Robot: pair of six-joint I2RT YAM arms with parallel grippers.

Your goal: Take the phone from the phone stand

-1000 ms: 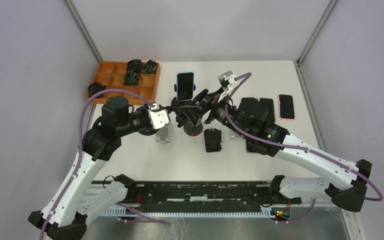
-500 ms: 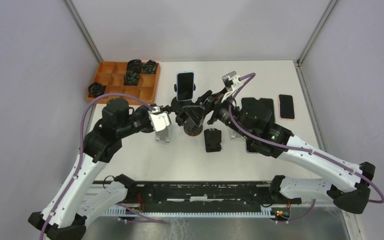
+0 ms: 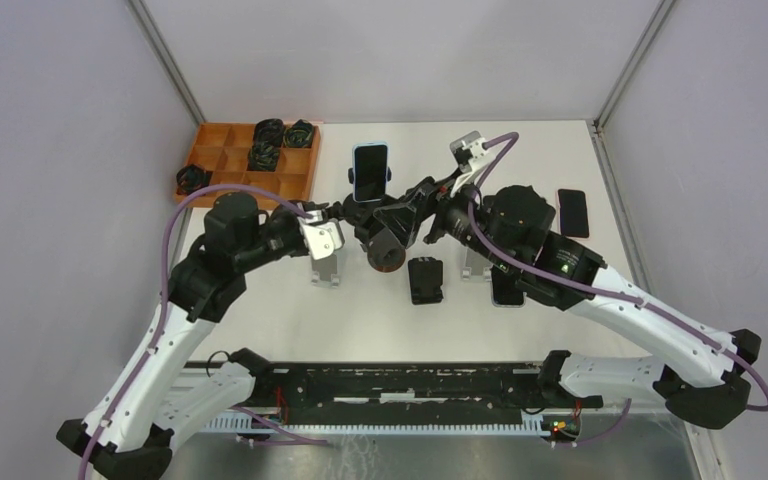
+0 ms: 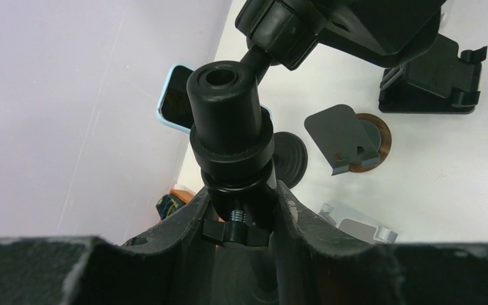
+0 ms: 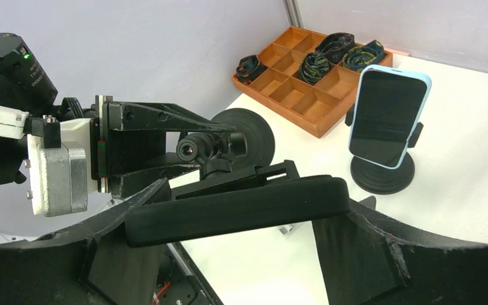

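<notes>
A black phone stand [image 3: 384, 240] is held up above the table between both arms. My left gripper [image 4: 241, 198] is shut on the stand's stem [image 4: 231, 130], just above its wing nut. My right gripper [image 5: 244, 213] is shut across a black phone [image 5: 235, 210], seen edge-on, which still sits against the stand's clamp [image 5: 241, 178]. In the top view the left gripper [image 3: 348, 224] and the right gripper [image 3: 418, 208] meet at the stand from either side. The stand's round base [image 5: 244, 136] faces sideways.
A second phone in a light blue case [image 3: 368, 171] stands in its own stand at the back. An orange tray [image 3: 300, 180] of rolled-up patterned cloth strips is at the far left. A loose phone [image 3: 572, 212], a black stand [image 3: 425, 280] and a silver stand [image 3: 327, 268] lie nearby.
My right arm has shifted a little toward the far right with the phone. The held stand has tilted with it, and my left gripper has risen slightly.
</notes>
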